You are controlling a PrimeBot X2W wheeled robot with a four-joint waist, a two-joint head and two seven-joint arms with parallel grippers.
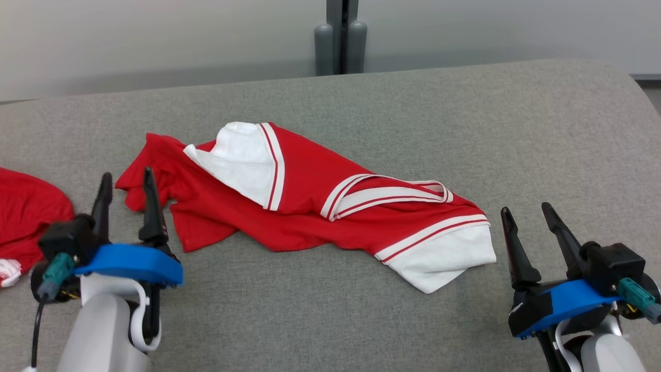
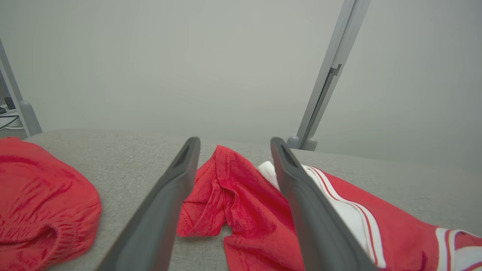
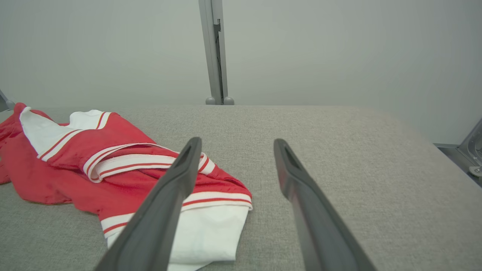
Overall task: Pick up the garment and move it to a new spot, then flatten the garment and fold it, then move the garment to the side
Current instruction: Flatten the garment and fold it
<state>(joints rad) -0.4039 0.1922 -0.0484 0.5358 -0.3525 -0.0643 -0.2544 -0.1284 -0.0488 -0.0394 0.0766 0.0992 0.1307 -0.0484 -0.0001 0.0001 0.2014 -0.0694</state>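
**Desk:** Report garment position.

**Operator:** I see the garment (image 1: 310, 206), red with white striped trim, lying crumpled across the middle of the grey padded surface (image 1: 465, 113). One white sleeve end points toward my right side.

**Desk:** Left gripper condition?

**Operator:** Left gripper (image 1: 127, 173): fingers apart, nothing between them. The tips stand at the garment's red left edge. They do not touch the cloth.

**Desk:** Right gripper condition?

**Operator:** Right gripper (image 1: 525, 208): fingers apart, empty, just beside the white sleeve end and not touching it.

**Desk:** Other items?

**Operator:** A second red cloth (image 1: 26, 206) lies at the far left, apart from the garment.
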